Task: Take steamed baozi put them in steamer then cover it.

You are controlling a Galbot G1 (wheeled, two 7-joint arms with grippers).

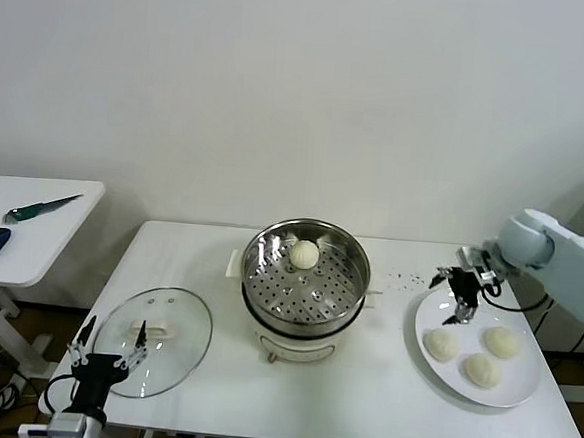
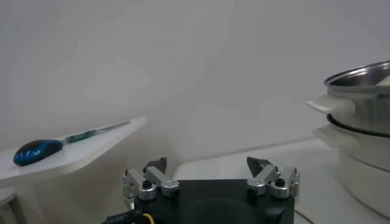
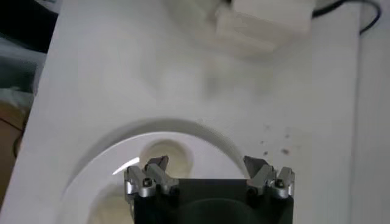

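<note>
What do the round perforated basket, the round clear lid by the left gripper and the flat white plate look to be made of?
The round perforated basket: polished steel, judging by its bright mirror-like reflections. The round clear lid: probably glass, since the table shows through it, with a thin metal-looking rim and a cream bar handle, likely plastic. The flat white plate: glossy white, ceramic or melamine; the look leaves that open.

The head view looks forward and down over the whole worktop [image 1: 359,404] from well back. The left wrist view sits low, looking sideways past its pincer [image 2: 211,176] at the steamer [image 2: 359,122]. The right wrist view looks straight down, close over the plate [image 3: 109,164]; both appear in the head view.
</note>
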